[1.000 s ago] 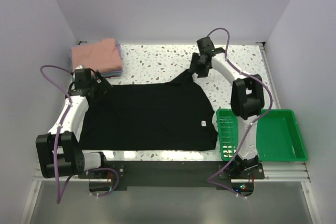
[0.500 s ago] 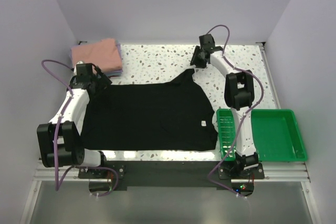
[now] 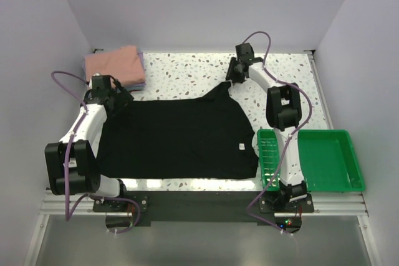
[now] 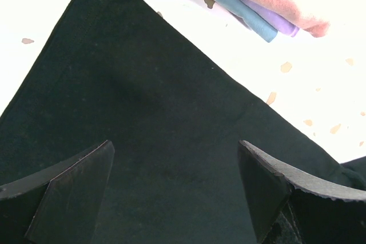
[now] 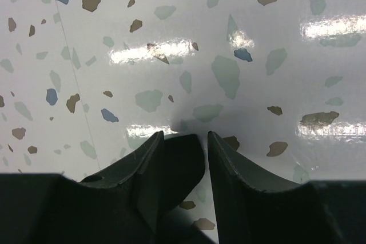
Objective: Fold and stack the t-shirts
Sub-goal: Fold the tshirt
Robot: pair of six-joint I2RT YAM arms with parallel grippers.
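Moved since a second ago: right hand [image 3: 232,74], carried farther toward the back of the desk [image 3: 187,66], now just past the peaked sleeve tip of the black t-shirt [image 3: 181,135]. Shirt lies spread flat at desk centre, white tag [image 3: 239,146] near its right edge. Right hand's fingers stand close with a narrow gap; they do not pinch cloth yet. Left hand [image 3: 120,99] is spread wide over the shirt's far left hem corner. Folded t-shirts [image 3: 115,66], salmon-pink over lavender and blue, are stacked at the far left corner. Green tray [image 3: 324,166] sits at near right, just beside the shirt, with the right arm crossing above its ribbed section.
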